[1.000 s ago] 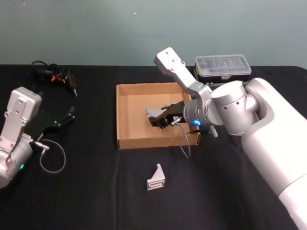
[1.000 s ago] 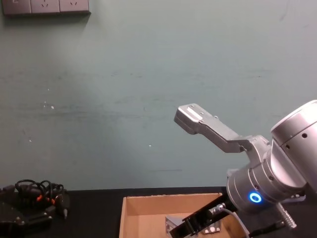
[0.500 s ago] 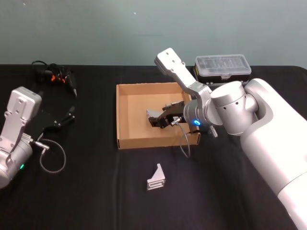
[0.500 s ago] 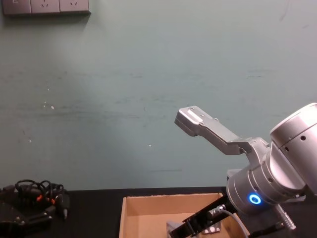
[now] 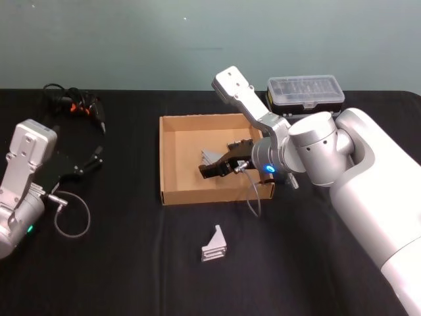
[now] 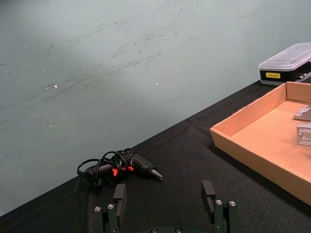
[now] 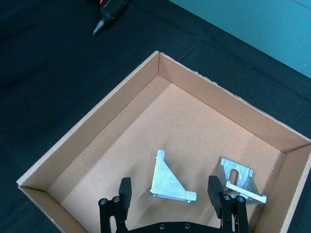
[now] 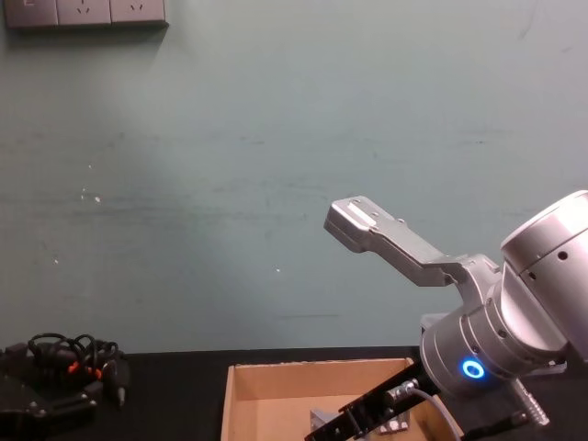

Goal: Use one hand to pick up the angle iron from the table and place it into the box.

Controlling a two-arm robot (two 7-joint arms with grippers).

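Note:
The tan cardboard box [image 5: 172,158] sits mid-table on the black table [image 5: 131,263]. My right gripper [image 7: 169,191] hovers inside it, open. A silver angle iron [image 7: 167,180] lies flat on the box floor between its fingers, untouched. A second angle iron [image 7: 239,180] rests beside it near the box wall. In the head view the right gripper [image 5: 214,170] is low in the box with an angle iron [image 5: 209,156] just behind it. One more angle iron [image 5: 214,245] lies on the table in front of the box. My left gripper [image 6: 164,196] is parked open at the far left.
A clear-lidded plastic case [image 5: 305,91] stands behind the box on the right. A black tool with tangled cables [image 5: 72,105] lies at the back left, and a grey cable loop [image 5: 71,214] near the left arm. The box rim [image 8: 312,375] shows in the chest view.
My right gripper has opened wider inside the box. The left arm and the angle iron on the table have not moved.

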